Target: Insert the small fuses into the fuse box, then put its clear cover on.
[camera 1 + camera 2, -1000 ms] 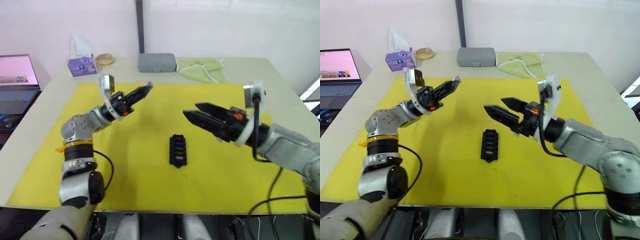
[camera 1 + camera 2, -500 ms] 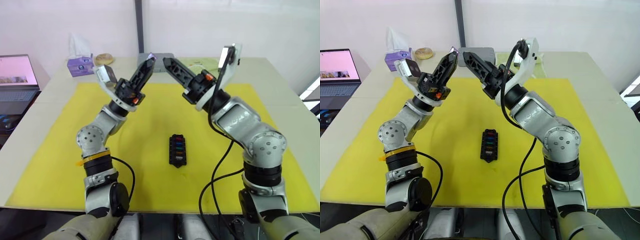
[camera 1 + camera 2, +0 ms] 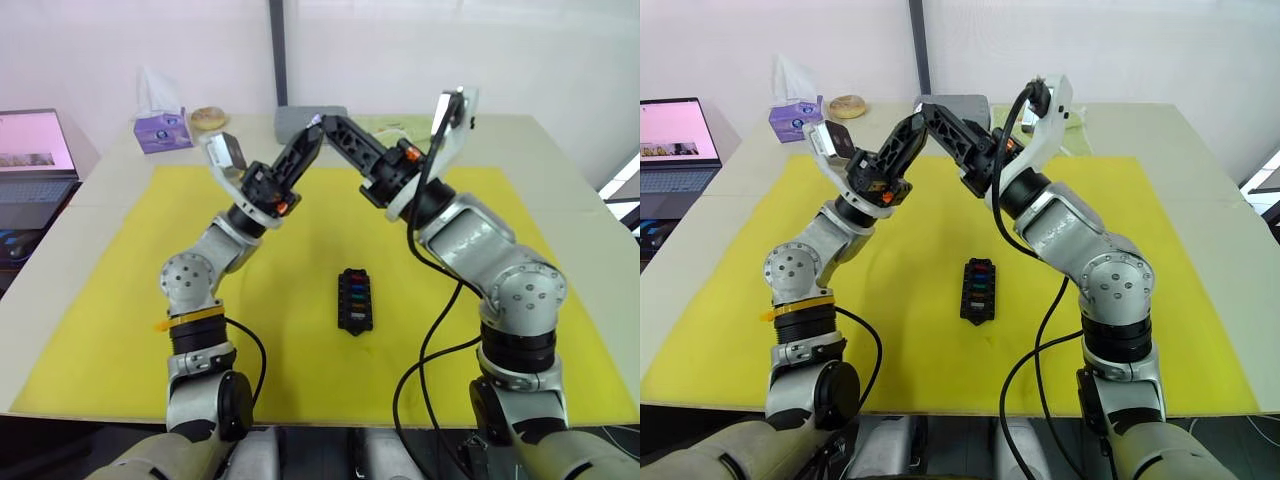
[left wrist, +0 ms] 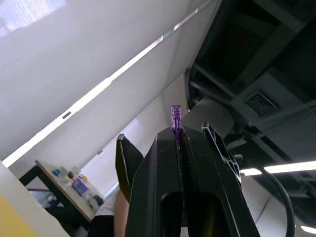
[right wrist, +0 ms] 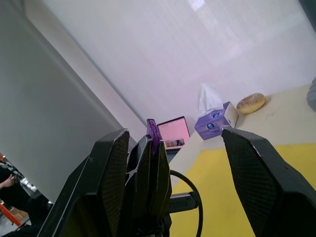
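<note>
The black fuse box [image 3: 355, 300] lies on the yellow mat [image 3: 250, 330] with several coloured small fuses seated in its column of slots. Both arms are raised above the mat's far side. My left gripper [image 4: 177, 132] is shut on a small purple fuse [image 4: 176, 118] that sticks out past its tips. My right gripper [image 5: 174, 133] is open, its two fingers standing on either side of the left gripper's tips and the purple fuse [image 5: 153, 133]. The two grippers meet tip to tip [image 3: 318, 126]. The clear cover is out of view.
At the table's far edge stand a grey case [image 3: 300, 118], a green cloth [image 3: 400, 130], a purple tissue box [image 3: 163, 130] and a round bun-like object [image 3: 208, 117]. An open laptop [image 3: 35, 150] sits at the far left.
Both arms rose a little higher over the mat. In the last half second the tips closed together, and the open right fingers now straddle the left gripper's tips.
</note>
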